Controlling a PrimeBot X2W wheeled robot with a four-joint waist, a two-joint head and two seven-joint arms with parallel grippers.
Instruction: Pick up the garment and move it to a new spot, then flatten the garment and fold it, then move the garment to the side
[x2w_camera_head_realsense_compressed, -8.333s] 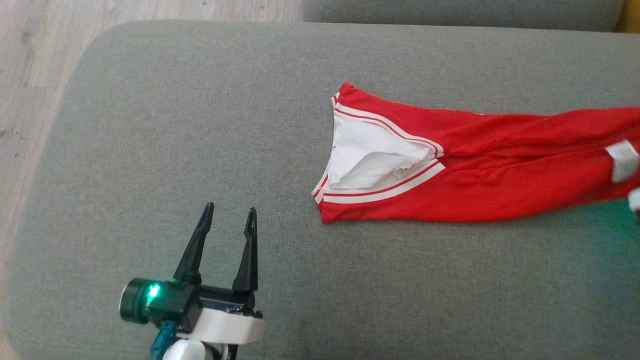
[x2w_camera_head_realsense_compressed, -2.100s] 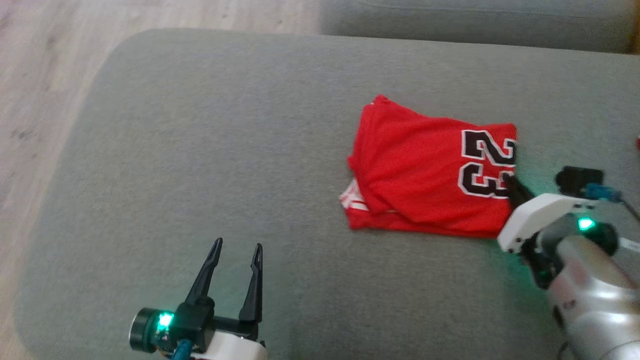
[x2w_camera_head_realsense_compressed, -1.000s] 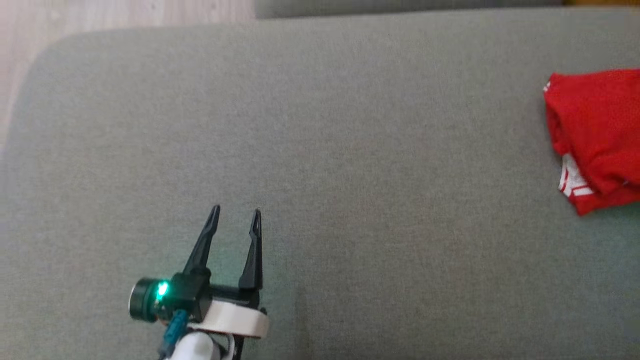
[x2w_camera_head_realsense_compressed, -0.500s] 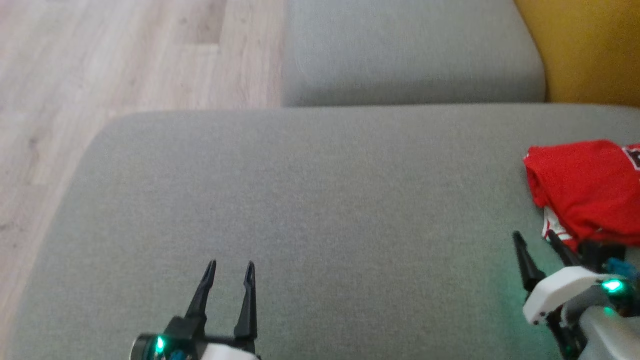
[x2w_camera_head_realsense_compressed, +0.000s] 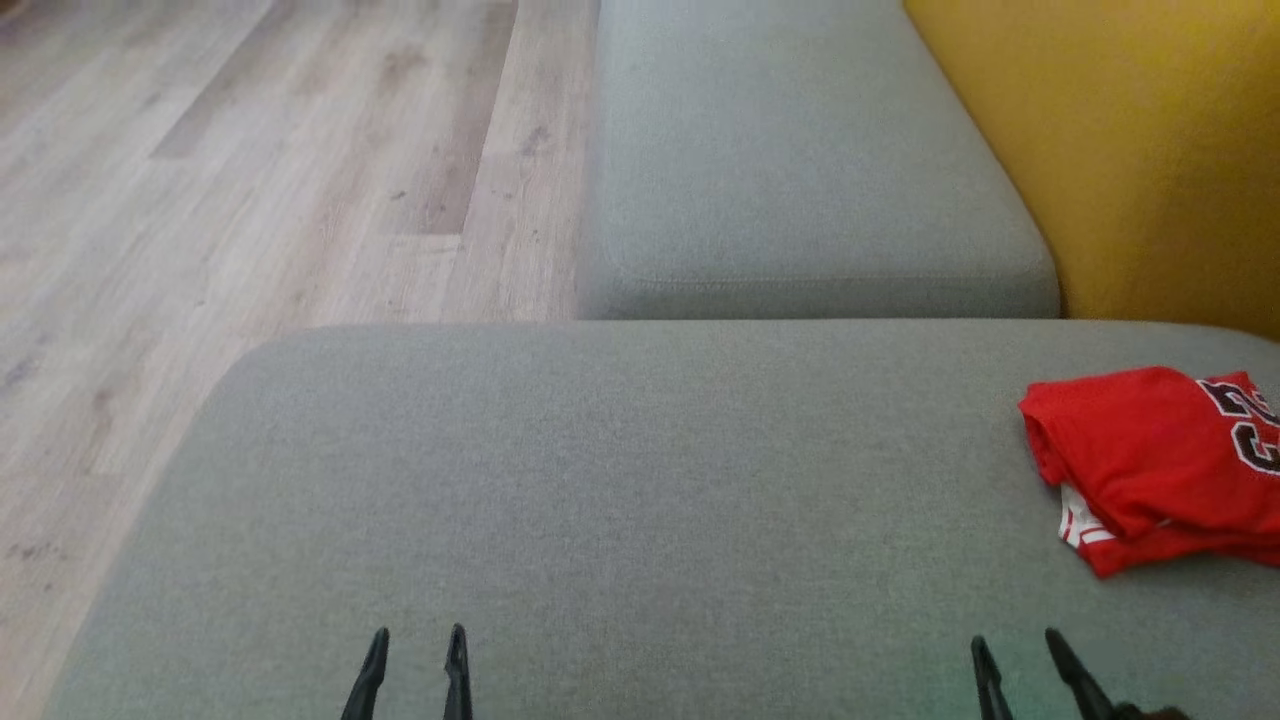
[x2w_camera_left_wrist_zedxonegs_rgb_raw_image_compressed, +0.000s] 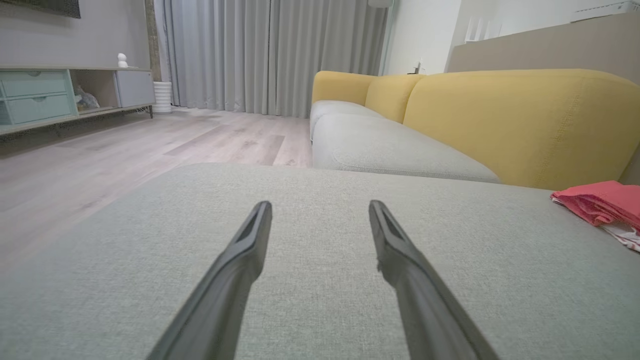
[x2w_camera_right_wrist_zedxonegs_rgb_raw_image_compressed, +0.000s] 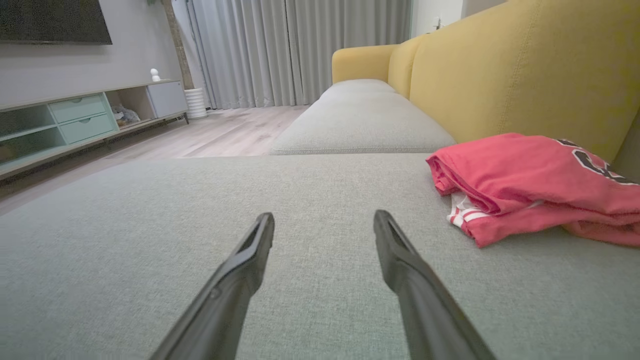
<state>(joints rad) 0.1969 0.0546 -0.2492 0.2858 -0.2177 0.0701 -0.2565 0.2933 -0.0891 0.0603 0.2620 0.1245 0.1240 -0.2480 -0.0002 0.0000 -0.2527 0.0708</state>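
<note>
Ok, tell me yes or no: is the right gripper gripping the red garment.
No, the right gripper is open and empty, and the folded red garment lies apart from it on the grey cushion.

red garment (x2w_camera_head_realsense_compressed: 1150, 460) cut by the right edge, its number incomplete, left gripper (x2w_camera_head_realsense_compressed: 418, 640) and right gripper (x2w_camera_head_realsense_compressed: 1015, 642) cropped to fingertips

I am holding my left hand (x2w_camera_head_realsense_compressed: 418, 634) at the lower left of the head view, its two dark fingers (x2w_camera_left_wrist_zedxonegs_rgb_raw_image_compressed: 250, 240) spread wide, pointing forward, and gripping nothing. I am holding my right hand (x2w_camera_head_realsense_compressed: 1015, 640) at the lower right, likewise spread wide and empty.
</note>
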